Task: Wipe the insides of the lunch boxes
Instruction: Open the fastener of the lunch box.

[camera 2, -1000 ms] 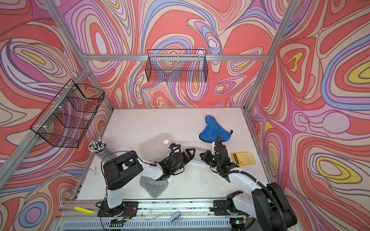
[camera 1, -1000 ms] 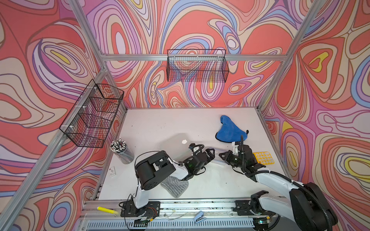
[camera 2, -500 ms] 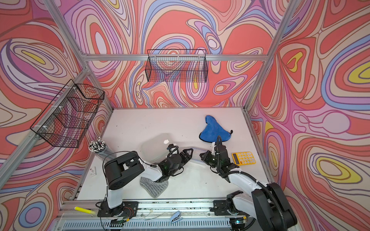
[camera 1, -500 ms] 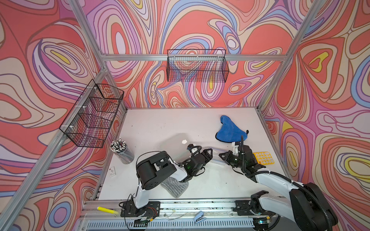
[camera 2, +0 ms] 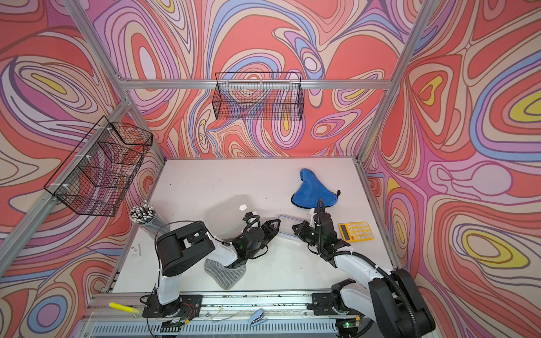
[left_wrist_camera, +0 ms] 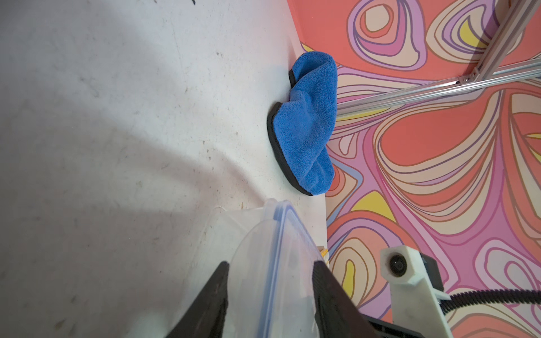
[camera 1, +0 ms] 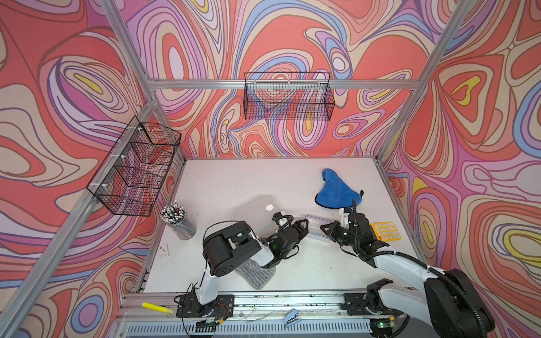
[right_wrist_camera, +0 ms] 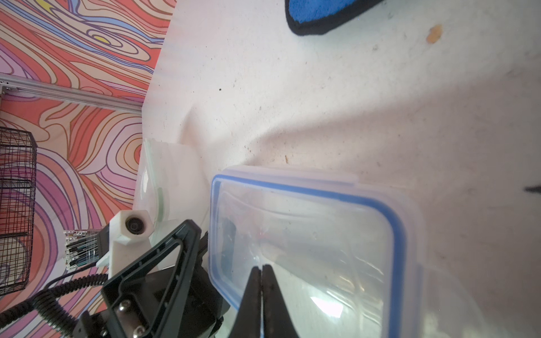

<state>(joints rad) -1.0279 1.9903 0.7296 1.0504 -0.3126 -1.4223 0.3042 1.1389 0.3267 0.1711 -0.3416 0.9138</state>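
Observation:
The small clear lunch box (camera 1: 314,231) (right_wrist_camera: 307,234), with a blue-rimmed lid on it, sits between my two grippers at the table's middle right. My right gripper (camera 1: 323,228) (right_wrist_camera: 261,267) is shut on its near edge. My left gripper (camera 1: 306,224) (left_wrist_camera: 270,264) stands with a jaw on each side of the box's other end (left_wrist_camera: 263,240), a thin gap showing at one jaw. The large clear lunch box (camera 1: 257,213) (camera 2: 225,216) lies behind the left wrist, and its green rim (right_wrist_camera: 159,199) shows in the right wrist view.
A blue cloth (camera 1: 336,193) lies at the back right and a grey cloth (camera 1: 257,273) under the left arm. A yellow calculator (camera 1: 383,231) is beside the right wrist. A cup of pens (camera 1: 178,222) stands at the left edge. Wire baskets (camera 1: 288,96) hang on the walls.
My left gripper's jaws have narrowed around the small lunch box's end. The right gripper has kept its grip and place.

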